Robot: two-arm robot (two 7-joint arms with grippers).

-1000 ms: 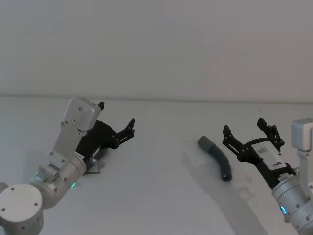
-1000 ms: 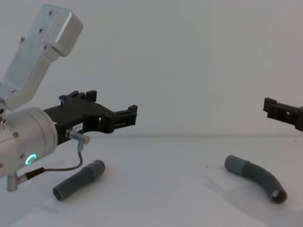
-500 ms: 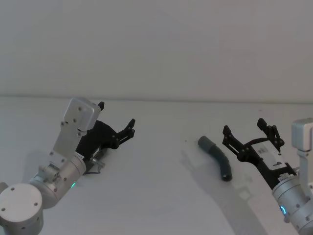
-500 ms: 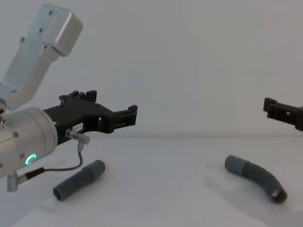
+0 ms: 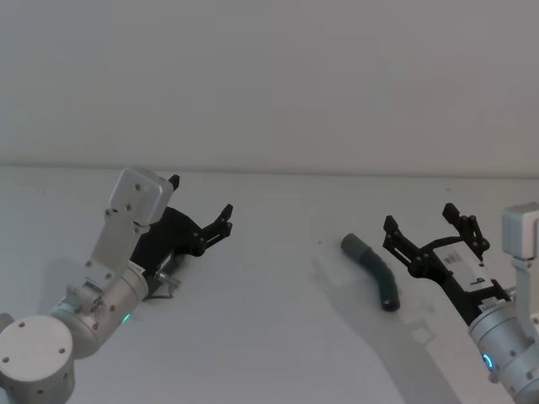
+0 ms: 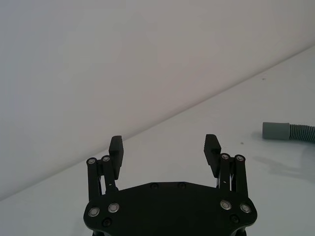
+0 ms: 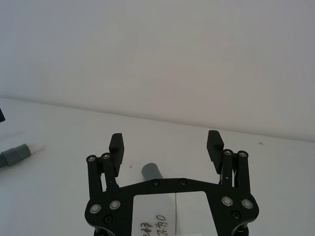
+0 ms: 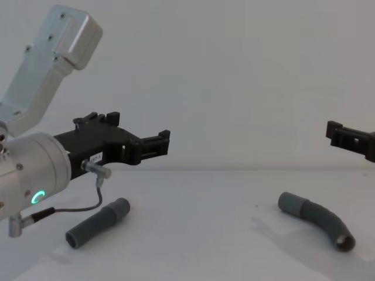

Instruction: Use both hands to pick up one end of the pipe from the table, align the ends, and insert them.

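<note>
Two pieces of the pipe lie apart on the white table (image 5: 269, 337). The short straight piece (image 8: 96, 223) rests at the left, below my left gripper (image 8: 140, 130), which hovers open and empty above it. The longer curved piece (image 5: 376, 271) lies at the right, its smooth collar end (image 8: 291, 204) pointing left and away. My right gripper (image 5: 419, 217) stands open just right of that piece, above the table, holding nothing. In the right wrist view the collar (image 7: 152, 172) shows between the spread fingers of the right gripper (image 7: 165, 140). The left wrist view shows the left gripper (image 6: 164, 145) open, with the curved piece (image 6: 288, 132) far off.
A plain pale wall closes off the table's far edge (image 5: 278, 173). A thin cable with a metal plug (image 8: 96, 172) hangs under the left wrist, close over the short piece. Bare table lies between the two pieces.
</note>
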